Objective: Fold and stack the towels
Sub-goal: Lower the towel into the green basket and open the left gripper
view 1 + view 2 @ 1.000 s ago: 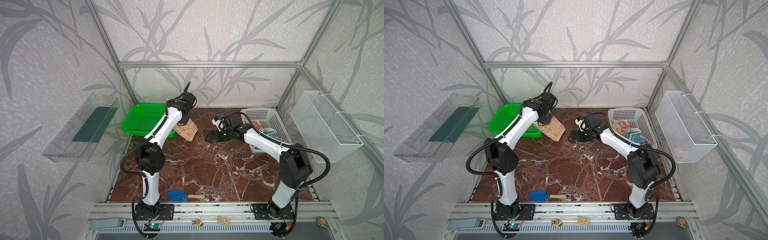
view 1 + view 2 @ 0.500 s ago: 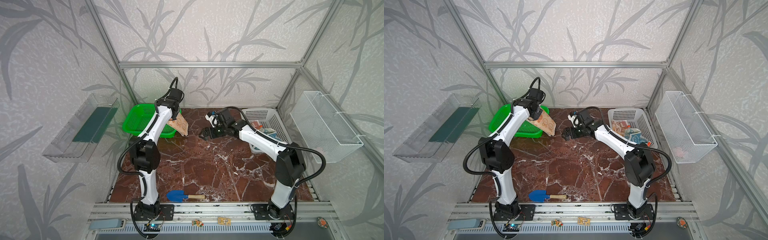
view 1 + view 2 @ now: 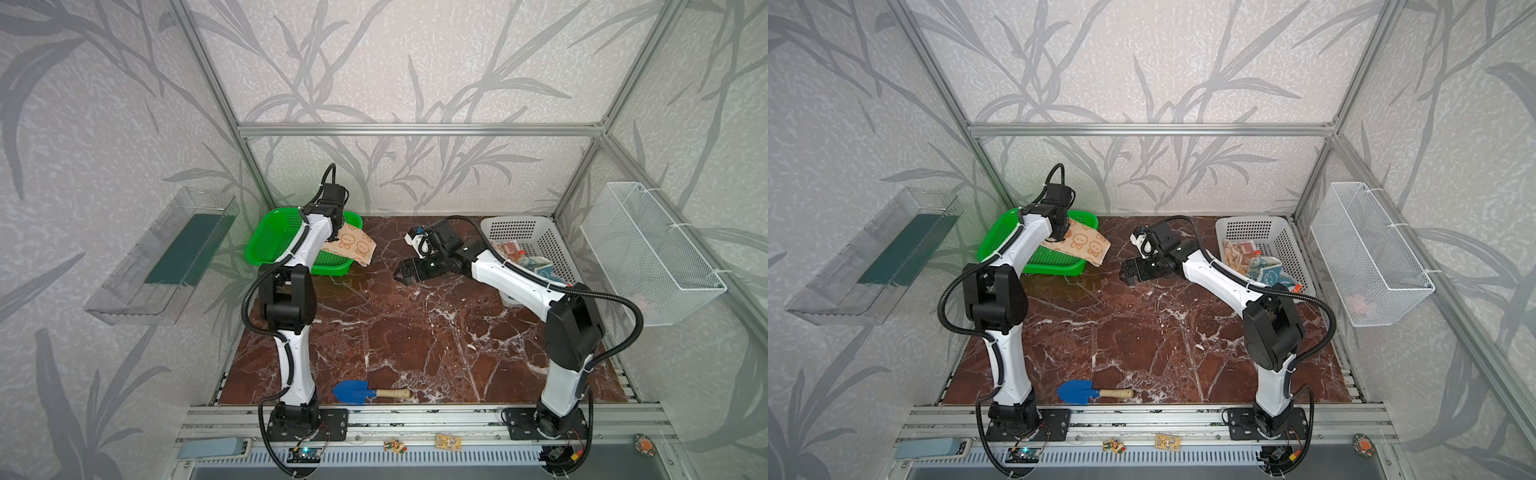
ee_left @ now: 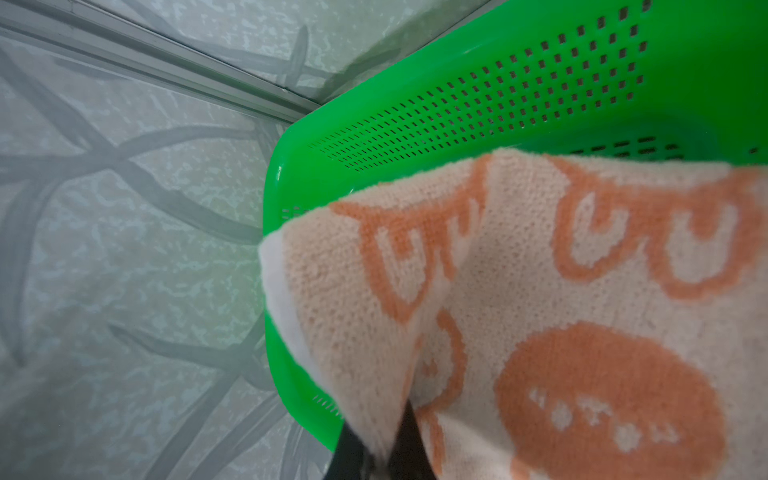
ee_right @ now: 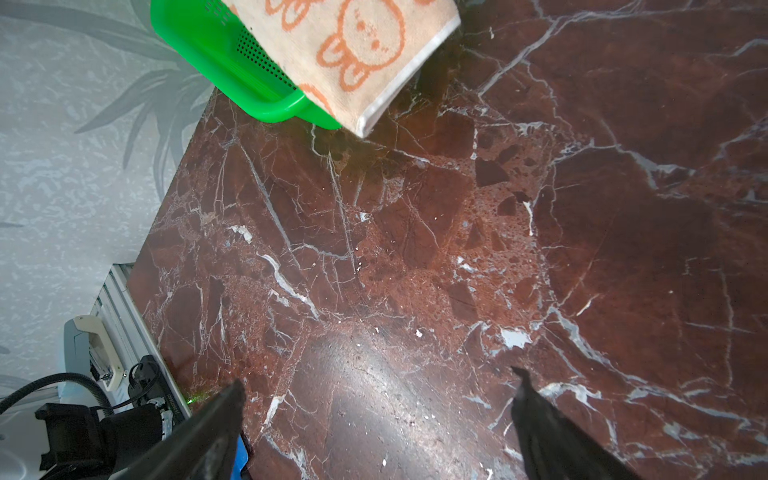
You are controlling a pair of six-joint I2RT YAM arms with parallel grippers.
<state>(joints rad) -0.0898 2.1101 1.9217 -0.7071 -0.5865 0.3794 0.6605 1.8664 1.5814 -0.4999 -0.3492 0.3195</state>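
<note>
Now my left gripper [image 4: 377, 456] pinches the orange-bunny towel [image 3: 354, 246] over the green basket [image 3: 272, 239], free end trailing toward my wide-open, empty right gripper [image 3: 404, 272] nearby.

Open tabletop [image 3: 415, 332] between green tray [image 3: 270, 239], white basket [image 3: 515, 227]

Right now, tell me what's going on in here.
The left gripper is shut on the cream towel with orange bunny faces, holding it above the green basket, part of it hanging past the rim. The right gripper is open and empty, poised over the marble table nearby. The other towels lie crumpled in the white basket, not yet folded.
</note>
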